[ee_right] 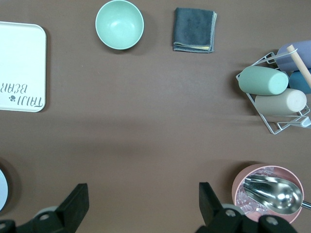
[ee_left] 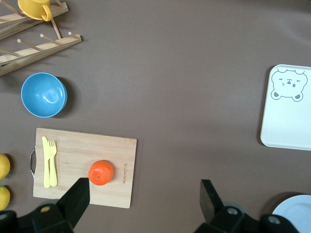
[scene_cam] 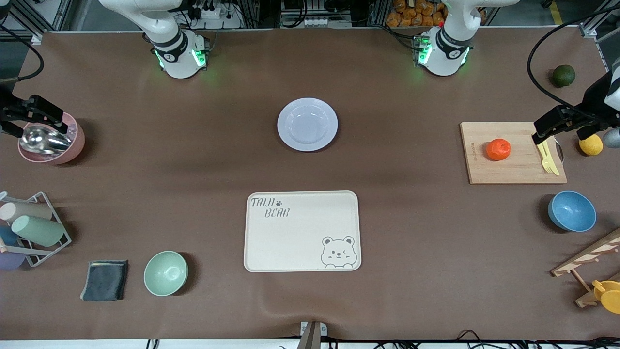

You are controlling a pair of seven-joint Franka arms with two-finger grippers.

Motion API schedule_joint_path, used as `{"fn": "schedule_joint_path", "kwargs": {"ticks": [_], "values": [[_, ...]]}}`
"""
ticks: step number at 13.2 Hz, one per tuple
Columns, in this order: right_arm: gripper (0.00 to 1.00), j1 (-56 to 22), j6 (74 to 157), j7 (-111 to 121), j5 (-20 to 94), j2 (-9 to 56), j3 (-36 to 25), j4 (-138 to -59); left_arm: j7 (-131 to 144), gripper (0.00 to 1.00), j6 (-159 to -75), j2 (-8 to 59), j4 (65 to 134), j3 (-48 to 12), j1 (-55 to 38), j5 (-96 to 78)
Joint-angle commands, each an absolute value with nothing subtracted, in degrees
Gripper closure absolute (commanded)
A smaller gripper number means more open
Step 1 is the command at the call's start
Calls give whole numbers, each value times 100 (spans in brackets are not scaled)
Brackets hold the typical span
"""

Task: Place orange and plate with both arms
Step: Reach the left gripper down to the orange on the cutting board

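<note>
The orange (scene_cam: pixel 498 149) sits on a wooden cutting board (scene_cam: pixel 513 169) toward the left arm's end of the table; it also shows in the left wrist view (ee_left: pixel 101 172). The lavender-white plate (scene_cam: pixel 307 124) lies empty at mid-table, farther from the front camera than the bear tray, and its edge shows in both wrist views (ee_left: pixel 294 213) (ee_right: pixel 2 189). My left gripper (scene_cam: pixel 557 125) (ee_left: pixel 143 194) is open and empty, up over the board's outer edge. My right gripper (scene_cam: pixel 34 112) (ee_right: pixel 143 196) is open and empty, up over a pink bowl.
The cream bear tray (scene_cam: pixel 302 230) lies nearer the front camera than the plate. A yellow fork (scene_cam: pixel 547 157) lies on the board; a lemon (scene_cam: pixel 591 144), dark green fruit (scene_cam: pixel 563 75) and blue bowl (scene_cam: pixel 572 211) are nearby. A pink bowl with scoop (scene_cam: pixel 51 140), cup rack (scene_cam: pixel 34 228), cloth (scene_cam: pixel 105 279) and mint bowl (scene_cam: pixel 165 273) lie at the right arm's end.
</note>
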State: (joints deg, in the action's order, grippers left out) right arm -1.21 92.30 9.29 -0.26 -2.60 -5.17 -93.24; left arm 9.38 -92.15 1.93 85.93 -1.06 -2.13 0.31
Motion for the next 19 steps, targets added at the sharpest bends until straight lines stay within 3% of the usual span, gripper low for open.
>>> {"fn": "schedule_joint_path", "kwargs": {"ticks": [1,5,7,10,14,17,19], "values": [[0,-97,9193,905,-53,-211,-492,-9202,932,0,-9176,246,8543,-70,-299,9],[0,-105,9193,905,-53,-211,-492,-9202,835,0,-9210,974,8848,-70,-229,27],[0,-105,9193,905,-53,-211,-492,-9202,879,0,-9552,1107,9549,-62,-237,44],[0,-132,9185,905,-53,-106,-483,-9202,1054,0,-10736,985,10860,-26,-185,349],[0,-561,9193,905,-53,394,-492,-9202,1213,0,-11635,748,12012,-70,192,721],[0,-1044,9333,931,-114,1148,-492,-9028,1195,0,-11689,852,12199,-88,422,712],[0,-1152,9343,905,-115,1300,-492,-8921,1091,0,-11724,817,12400,-88,728,729]]}}
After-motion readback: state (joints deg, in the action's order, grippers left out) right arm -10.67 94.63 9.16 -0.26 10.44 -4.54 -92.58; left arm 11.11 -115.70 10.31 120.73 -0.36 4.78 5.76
